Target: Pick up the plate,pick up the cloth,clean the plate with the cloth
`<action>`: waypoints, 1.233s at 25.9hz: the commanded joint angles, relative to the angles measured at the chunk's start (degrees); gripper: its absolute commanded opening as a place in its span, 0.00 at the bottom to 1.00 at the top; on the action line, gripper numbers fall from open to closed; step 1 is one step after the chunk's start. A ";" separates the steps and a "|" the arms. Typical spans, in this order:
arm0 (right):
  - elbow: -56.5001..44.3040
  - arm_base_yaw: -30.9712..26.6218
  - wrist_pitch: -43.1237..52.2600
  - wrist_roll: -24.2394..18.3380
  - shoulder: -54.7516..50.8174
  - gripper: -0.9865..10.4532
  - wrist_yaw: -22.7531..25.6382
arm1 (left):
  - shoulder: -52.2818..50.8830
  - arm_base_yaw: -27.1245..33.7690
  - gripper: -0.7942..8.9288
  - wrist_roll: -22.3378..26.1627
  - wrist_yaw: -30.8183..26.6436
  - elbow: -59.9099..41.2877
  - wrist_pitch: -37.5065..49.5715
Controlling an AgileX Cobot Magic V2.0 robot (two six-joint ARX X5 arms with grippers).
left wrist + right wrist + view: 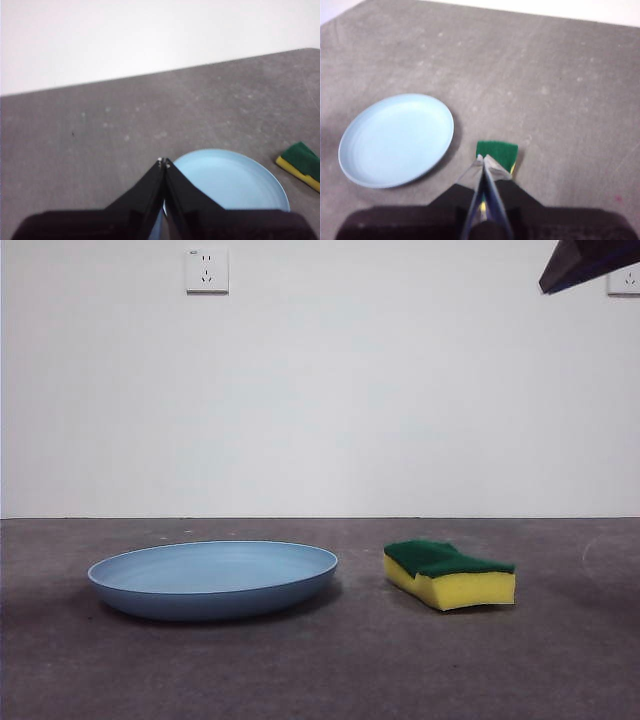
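A plain white wall (320,390) fills the upper half of the front view, meeting a dark grey, faintly mottled desk (320,660) along a straight horizontal line. Two white wall sockets sit high on the wall: one toward the left (207,270), another cut off by the right edge (625,280). On the desk lies the plate (213,578), wide, shallow, round and light blue, resting flat to the left of centre with faint concentric rings inside. To its right, near but apart from it, lies the cloth (450,575), which is a small yellow sponge block with a dark green scouring layer on top, flat on the desk. A dark tip of one arm (585,260) shows at the top right corner of the front view. The left gripper (163,162) hangs above the desk by the plate's rim, its black fingers pressed together with nothing between them. The right gripper (482,160) hangs over the sponge's near end, its fingers likewise closed to a point and holding nothing.
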 commanded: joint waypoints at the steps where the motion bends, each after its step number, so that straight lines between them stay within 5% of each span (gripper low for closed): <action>1: -0.28 0.02 0.39 -0.26 -0.28 0.09 0.24 | -0.31 -0.15 0.08 -1.90 -0.07 -0.04 -1.57; 17: -0.28 0.02 0.37 -0.26 -0.63 0.09 0.15 | 3.41 -0.15 0.08 -1.81 -0.02 -0.04 -4.70; 21: -0.28 0.02 0.37 -0.26 -0.63 0.09 0.17 | 1.68 0.31 0.08 2.40 -0.48 -0.09 -3.98; 24: -0.28 0.02 0.33 -0.24 -0.63 0.09 0.15 | -0.72 3.08 0.08 6.34 -0.11 -0.28 -1.07; 32: -0.28 0.02 0.33 -0.26 -0.63 0.09 0.15 | -8.02 16.02 0.08 5.90 7.87 -10.80 12.17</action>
